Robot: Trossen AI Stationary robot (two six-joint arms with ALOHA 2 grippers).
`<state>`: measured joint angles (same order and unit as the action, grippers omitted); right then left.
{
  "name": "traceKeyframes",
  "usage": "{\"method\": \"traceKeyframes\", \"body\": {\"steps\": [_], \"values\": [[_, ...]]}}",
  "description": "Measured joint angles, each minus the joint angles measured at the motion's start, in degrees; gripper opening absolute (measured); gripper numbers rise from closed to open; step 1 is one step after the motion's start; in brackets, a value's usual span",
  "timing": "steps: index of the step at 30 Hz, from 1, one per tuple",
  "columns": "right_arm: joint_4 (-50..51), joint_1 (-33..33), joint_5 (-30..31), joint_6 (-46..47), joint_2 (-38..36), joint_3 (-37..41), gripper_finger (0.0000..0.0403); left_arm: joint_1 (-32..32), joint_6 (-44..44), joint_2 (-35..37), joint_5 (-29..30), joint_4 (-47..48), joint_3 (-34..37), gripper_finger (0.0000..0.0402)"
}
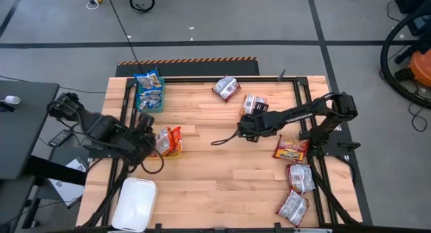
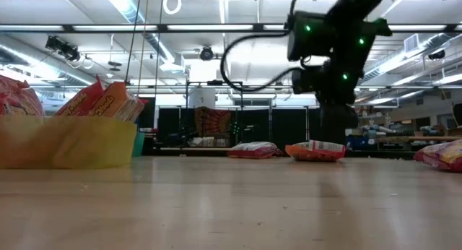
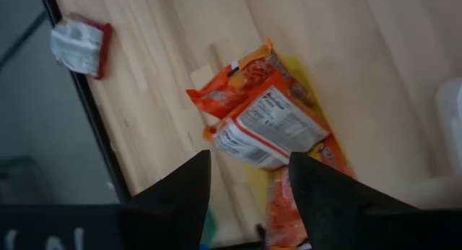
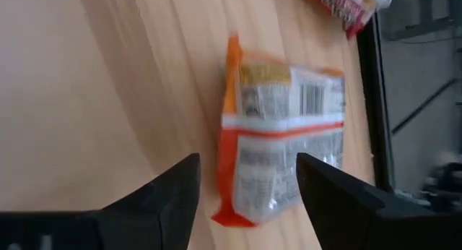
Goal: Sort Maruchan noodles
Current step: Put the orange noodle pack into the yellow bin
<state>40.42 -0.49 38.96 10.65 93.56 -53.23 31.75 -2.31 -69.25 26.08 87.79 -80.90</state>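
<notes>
Wooden counter (image 1: 222,165) on a grey shop floor, bins on the left, loose Maruchan noodles scattered on the right. Yellow bin (image 1: 172,152) holds orange packets (image 3: 267,120); teal bin (image 1: 149,97) holds blue packets (image 1: 148,81); white bin (image 1: 135,205) sits at the near left corner, nothing visible in it. Left gripper (image 3: 245,185) hangs high over the yellow bin w/ fingers spread, nothing between them. Right gripper (image 4: 245,192) is mid-counter, fingers spread, lined up above an orange-edged packet (image 4: 285,134) lying flat, label side up, w/ one silver-white packet (image 1: 229,88) towards the far edge. More packets (image 1: 300,176) lie along the right edge. Judging by looks, these are light, crinkly, slick wrappers over a brittle block: prob. best pinched across the short width mid-body, gentle squeeze, since a corner grab may slip or crush.
</notes>
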Motion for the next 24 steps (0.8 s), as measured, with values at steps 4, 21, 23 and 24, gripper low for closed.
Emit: {"method": "traceKeyframes", "body": {"steps": [4, 21, 23, 24], "values": [[0.4, -1.21, 1.75, 0.03, 0.0, 3.68, 0.0225, -0.02, -1.3, 0.62, 0.58, 0.0, 0.0, 0.0175], [-25.36, -6.2, 4.49, -13.11, 0.02, 15.54, 0.0144, -0.09, 3.6, 0.74, 6.9, -8.19, 0.0, 0.0169], [-28.72, -6.74, 3.94, -13.69, 0.04, 15.54, 0.0103, -0.09, 4.79, 0.74, 8.21, -10.64, 0.0, 0.0169], [-30.25, -7.12, 3.29, -13.71, 0.04, 15.54, 0.0081, -0.22, 5.12, 0.74, 8.69, -12.37, 0.0, 0.0169]]}}
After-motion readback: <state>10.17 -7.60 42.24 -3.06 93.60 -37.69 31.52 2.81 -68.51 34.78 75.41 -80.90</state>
